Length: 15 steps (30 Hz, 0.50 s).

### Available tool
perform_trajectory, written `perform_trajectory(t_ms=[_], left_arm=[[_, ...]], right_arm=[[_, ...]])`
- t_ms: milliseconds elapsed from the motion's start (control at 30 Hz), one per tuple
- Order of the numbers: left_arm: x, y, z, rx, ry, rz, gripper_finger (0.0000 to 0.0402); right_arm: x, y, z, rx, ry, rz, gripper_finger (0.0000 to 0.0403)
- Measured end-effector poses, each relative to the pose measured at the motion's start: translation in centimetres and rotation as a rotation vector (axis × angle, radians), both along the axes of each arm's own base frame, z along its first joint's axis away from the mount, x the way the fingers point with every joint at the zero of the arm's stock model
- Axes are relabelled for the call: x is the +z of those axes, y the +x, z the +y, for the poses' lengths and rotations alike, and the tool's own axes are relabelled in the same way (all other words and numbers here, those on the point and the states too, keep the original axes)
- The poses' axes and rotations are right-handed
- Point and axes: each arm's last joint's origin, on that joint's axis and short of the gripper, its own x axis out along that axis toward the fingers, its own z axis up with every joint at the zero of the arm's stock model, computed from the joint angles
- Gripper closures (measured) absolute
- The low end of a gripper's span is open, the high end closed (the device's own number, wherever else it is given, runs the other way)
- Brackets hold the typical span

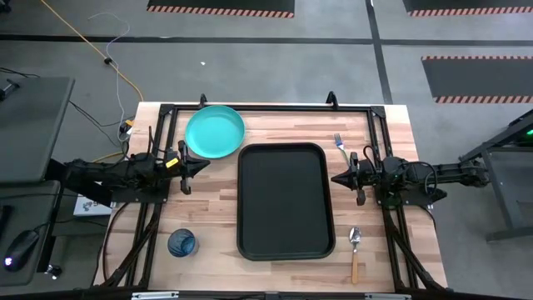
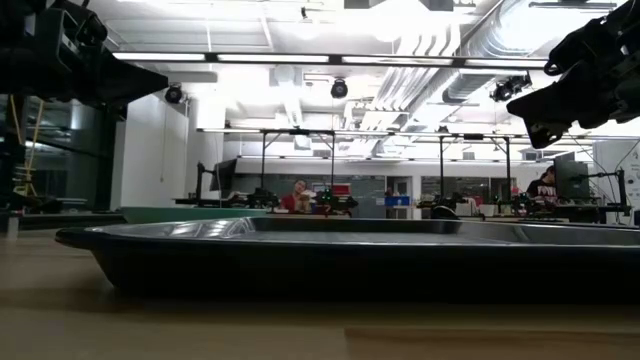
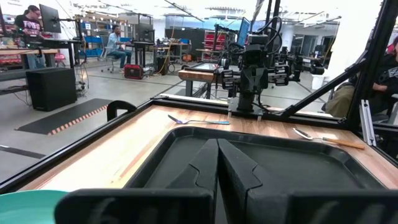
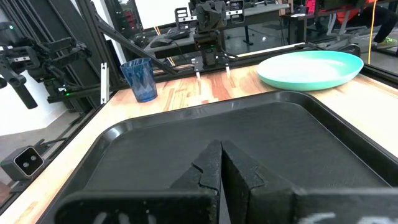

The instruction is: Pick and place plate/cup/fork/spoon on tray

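Both tools are pressed together and pinch nothing: the left tool (image 1: 206, 167) points inward from the left edge of the worktop (image 1: 275, 133), its tips just short of the tray and just below the plate, and the right tool (image 1: 336, 177) points inward from the right edge, its tips just short of the tray's right rim. In each wrist view the two dark fingers (image 3: 217, 163) (image 4: 221, 163) meet along one seam over the tray.

Largest on the wooden worktop is the tray (image 1: 282, 202), black, lying lengthwise in the middle between the two arms, with nothing in it. From the low view its raised rim (image 2: 330, 245) fills the width of the scene.

Next is the plate (image 1: 215, 131), teal and round, at the far left of the worktop, its edge near the tray's far left corner but apart from it. The right wrist view shows it (image 4: 311, 68) lying flat beyond the tray.

The cup (image 1: 181, 243), dark blue, stands upright near the front left corner of the worktop, well clear of the tray's left rim (image 4: 140, 79).

The spoon (image 1: 354, 253) lies to the right of the tray's near right corner, silver bowl toward the far side and orange handle toward the front.

The fork (image 1: 341, 146) lies beside the tray's far right corner, just beyond the right tool, tines toward the far edge.

A few people sit at desks in the room behind.
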Motion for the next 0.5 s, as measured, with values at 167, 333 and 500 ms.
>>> perform_trajectory(t_ms=[167,333,500], left_arm=[[0.0,0.0,0.0,0.0,0.0,0.0,0.0401],[0.0,0.0,0.0,0.0,0.0,0.0,0.0401],[0.0,0.0,0.0,0.0,0.0,0.0,0.0401]], right_arm=[[0.1,0.0,0.0,-0.002,0.017,-0.006,0.0402],[0.5,0.0,0.0,-0.021,0.069,-0.051,0.0402],[2.9,-0.1,-0.3,-0.114,0.064,-0.306,0.0402]])
